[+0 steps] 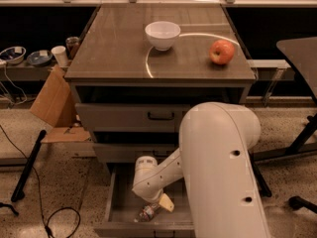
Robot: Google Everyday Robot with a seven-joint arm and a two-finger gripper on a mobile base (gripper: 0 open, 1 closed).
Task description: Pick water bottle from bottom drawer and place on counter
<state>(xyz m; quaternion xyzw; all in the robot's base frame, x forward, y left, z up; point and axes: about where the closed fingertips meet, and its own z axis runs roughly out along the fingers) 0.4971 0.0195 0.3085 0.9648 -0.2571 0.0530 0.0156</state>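
Note:
The water bottle (147, 212) lies on its side in the open bottom drawer (112, 203), near its front. My gripper (160, 204) reaches down into the drawer at the end of the white arm (218, 162), right over the bottle's right end, and one tan fingertip (166, 202) shows beside the bottle. I cannot tell whether it touches the bottle. The arm's large elbow hides the right half of the drawer. The counter (114, 48) is the glossy top of the cabinet, with a pale curved streak.
A white bowl (162, 34) and a red apple (222, 52) stand on the counter. The two upper drawers (129, 117) with black handles are shut. A cardboard piece (54, 100), a black pole (27, 172) and cables lie to the left. A dark table (302, 48) stands at the right.

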